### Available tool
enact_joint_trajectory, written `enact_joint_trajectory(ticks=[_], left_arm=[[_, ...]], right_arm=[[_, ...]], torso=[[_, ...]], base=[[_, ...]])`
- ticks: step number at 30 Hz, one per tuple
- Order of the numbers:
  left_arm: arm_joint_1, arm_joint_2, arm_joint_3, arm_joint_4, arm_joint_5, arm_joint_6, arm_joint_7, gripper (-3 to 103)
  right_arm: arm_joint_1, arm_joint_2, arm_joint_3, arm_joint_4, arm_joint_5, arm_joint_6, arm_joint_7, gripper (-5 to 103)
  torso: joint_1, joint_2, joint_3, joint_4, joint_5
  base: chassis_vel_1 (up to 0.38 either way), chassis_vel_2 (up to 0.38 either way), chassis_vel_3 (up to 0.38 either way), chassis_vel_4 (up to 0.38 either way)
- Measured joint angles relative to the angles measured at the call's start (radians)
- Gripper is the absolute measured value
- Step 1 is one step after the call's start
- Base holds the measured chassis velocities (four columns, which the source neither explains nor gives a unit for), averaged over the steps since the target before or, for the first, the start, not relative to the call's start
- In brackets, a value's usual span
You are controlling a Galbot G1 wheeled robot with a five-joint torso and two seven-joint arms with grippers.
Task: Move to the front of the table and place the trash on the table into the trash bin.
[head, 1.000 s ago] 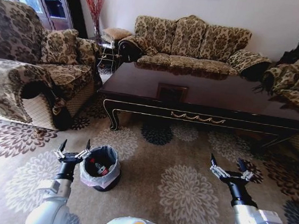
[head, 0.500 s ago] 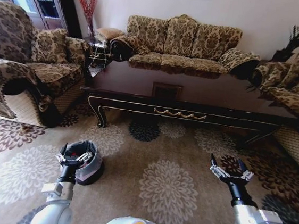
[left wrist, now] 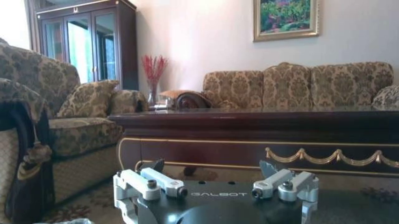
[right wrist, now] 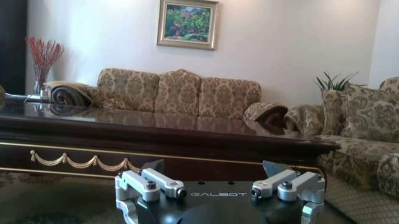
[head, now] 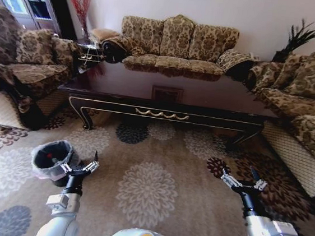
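Facing the table (head: 164,108) from out on the carpet (head: 155,191), head-on to its long front apron with the gold swag. Table stands well ahead of both arms, in front of the far sofa (head: 177,41). Its top reads as a glossy reflection from the head view; can't make out any litter on it from here.

Bin (head: 51,160) sits on the carpet at the robot's front left, well short of the table. Grey liner folded over the rim, dark inside, a bit of red showing in it. It stands just beside the left gripper, on the outer side; touching or not, can't tell.

Left gripper (head: 78,167): held low over the carpet, pointing toward the table. Jaws spread wide, nothing between them. The left wrist view confirms it: both fingers well apart, with the table front visible through the gap.

Right gripper (head: 242,182): held low at front right, likewise pointing forward. Jaws wide apart, nothing held. In the right wrist view the table top runs across above the fingers, reflecting the sofa.

Surroundings: armchair (head: 15,75) left of the table, another sofa (head: 300,105) to the right, a vase of red twigs (head: 79,8) on a side table at the far left corner. A plant (head: 298,37) stands at the far right, and a framed picture (right wrist: 187,24) hangs over the far sofa.
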Motion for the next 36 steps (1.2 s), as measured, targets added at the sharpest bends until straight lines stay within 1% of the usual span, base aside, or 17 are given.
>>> enact_joint_trajectory(ticks=[5, 7, 10, 11, 18, 20, 21, 22, 24, 25, 26, 28, 29, 30, 33, 34, 36], left_arm=[[0.003, 0.002, 0.000, 0.001, -0.001, -0.005, 0.000, 100], [0.004, 0.002, 0.001, 0.004, 0.000, -0.007, 0.000, 100], [0.003, 0.003, 0.004, 0.012, 0.005, -0.009, 0.000, 100], [0.004, 0.003, 0.004, 0.014, 0.007, -0.010, 0.001, 100], [0.012, 0.004, 0.005, 0.008, 0.011, -0.010, 0.003, 100], [0.019, 0.008, 0.002, 0.000, 0.004, -0.011, 0.018, 100], [0.024, 0.019, -0.003, -0.007, -0.011, -0.011, 0.052, 100], [0.024, 0.019, -0.003, -0.007, -0.011, -0.011, 0.052, 100], [0.027, 0.040, -0.012, -0.015, -0.045, -0.008, 0.108, 100], [0.027, 0.040, -0.012, -0.015, -0.045, -0.008, 0.108, 100], [0.027, 0.062, -0.019, -0.022, -0.077, 0.007, 0.149, 100], [0.023, 0.086, -0.021, -0.032, -0.113, 0.044, 0.175, 100], [0.017, 0.100, -0.021, -0.042, -0.138, 0.079, 0.179, 100], [0.017, 0.100, -0.021, -0.042, -0.138, 0.079, 0.179, 100], [0.002, 0.114, -0.020, -0.060, -0.159, 0.133, 0.179, 100], [-0.001, 0.124, -0.020, -0.077, -0.181, 0.168, 0.179, 100], [-0.001, 0.127, -0.020, -0.085, -0.192, 0.182, 0.181, 100]], right_arm=[[0.000, 0.000, 0.000, 0.000, 0.000, 0.000, 0.000, 100], [0.000, 0.000, -0.001, 0.000, 0.000, 0.000, 0.000, 100], [0.000, 0.000, -0.001, 0.000, 0.000, 0.000, 0.000, 100], [0.000, 0.000, -0.001, 0.000, 0.000, 0.000, 0.000, 100], [0.000, 0.000, 0.000, 0.000, 0.000, 0.000, 0.000, 100], [0.000, 0.000, -0.001, 0.000, 0.000, 0.000, 0.000, 100], [0.000, 0.000, 0.000, 0.000, 0.000, 0.000, 0.000, 100], [0.000, 0.000, 0.000, 0.000, 0.000, 0.000, 0.000, 100], [0.000, 0.000, 0.000, 0.000, 0.000, 0.000, 0.000, 100], [0.000, 0.000, 0.000, 0.000, 0.000, 0.000, 0.000, 100], [0.000, 0.000, 0.000, 0.000, 0.000, 0.000, 0.000, 100], [0.000, 0.000, 0.000, 0.000, 0.000, 0.000, 0.000, 100], [0.000, 0.000, 0.000, 0.000, 0.000, 0.000, 0.000, 100], [0.000, 0.000, 0.000, 0.000, 0.000, 0.000, 0.000, 100], [0.000, 0.000, 0.000, 0.000, 0.000, 0.000, 0.000, 100], [0.000, 0.000, -0.001, 0.000, 0.000, 0.000, 0.000, 100], [0.000, 0.000, -0.001, 0.000, 0.000, 0.000, 0.000, 100]], torso=[[0.000, 0.000, 0.000, 0.0000, -0.0022], [0.000, 0.000, 0.000, 0.0000, -0.0013], [0.000, 0.000, 0.000, -0.0002, -0.0015], [0.000, 0.000, 0.000, -0.0001, -0.0005], [0.000, 0.000, 0.000, -0.0001, -0.0009], [0.000, 0.000, 0.000, 0.0000, -0.0009], [0.000, 0.000, 0.000, 0.0000, -0.0008], [0.000, 0.000, 0.000, 0.0000, -0.0008], [0.000, 0.000, 0.000, 0.0000, -0.0007], [0.000, 0.000, 0.000, 0.0000, -0.0007], [0.000, 0.000, 0.000, -0.0001, -0.0007], [0.000, 0.000, 0.000, 0.0000, -0.0010], [0.000, 0.000, 0.000, -0.0001, -0.0010], [0.000, 0.000, 0.000, -0.0001, -0.0010], [0.000, 0.000, 0.000, -0.0002, -0.0010], [0.000, 0.000, 0.000, -0.0001, -0.0018], [0.000, 0.000, 0.000, 0.0000, -0.0019]], base=[[-0.005, -0.017, 0.039, -0.004], [0.035, 0.032, -0.023, -0.023], [0.000, 0.000, 0.000, 0.000], [0.000, 0.000, 0.000, 0.000], [0.004, 0.003, -0.001, -0.008], [0.040, 0.051, -0.051, -0.055], [0.080, 0.048, -0.059, -0.081], [0.080, 0.048, -0.059, -0.081], [0.094, 0.070, -0.094, -0.109], [0.108, 0.093, -0.094, -0.137], [0.168, 0.169, -0.126, -0.137], [0.198, 0.179, -0.157, -0.172], [0.229, 0.225, -0.236, -0.193], [0.229, 0.225, -0.236, -0.193], [0.251, 0.238, -0.269, -0.259], [0.251, 0.234, -0.176, -0.210], [0.251, 0.221, -0.176, -0.210]])
